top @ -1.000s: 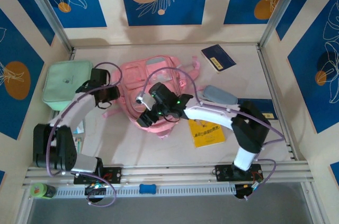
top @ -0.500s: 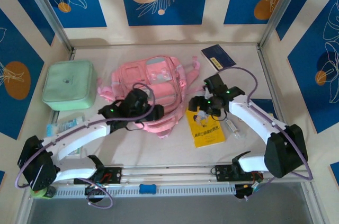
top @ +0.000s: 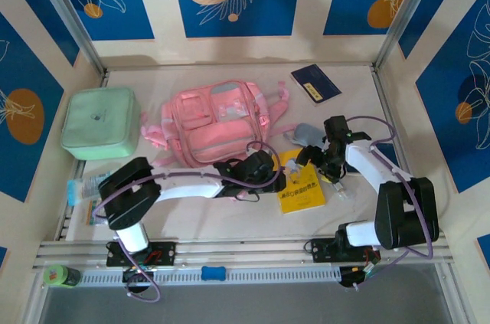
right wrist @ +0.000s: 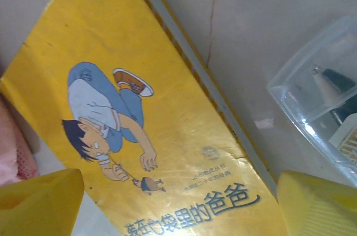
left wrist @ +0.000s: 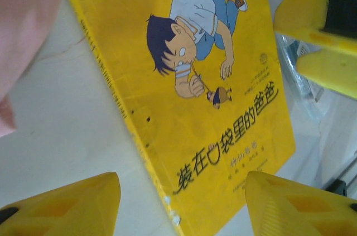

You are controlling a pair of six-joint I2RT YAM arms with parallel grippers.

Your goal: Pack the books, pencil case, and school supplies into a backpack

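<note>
I have the yellow book [top: 300,192] lying flat on the table [top: 191,217], cover up, just to the right of the pink backpack [top: 218,129]; its cartoon boy shows plainly in both wrist views. My left gripper [left wrist: 184,208] hangs low over the spine side of the book. Its yellow fingers are well apart with nothing between them, one over bare table and the other over the book's corner. I cannot tell whether they touch the cover. My right gripper [right wrist: 178,208] hovers over the opposite side, its fingers spread wide and holding nothing. A clear plastic box [right wrist: 312,107] with something dark inside sits just beside that edge of the book.

The grey-blue pencil case [top: 306,134] lies between the backpack and my right arm, partly hidden by the arm. The navy book [top: 315,83] rests near the far right corner, well apart from the grippers. The backpack lies front up mid-table, with a green box [top: 98,122] to its left.
</note>
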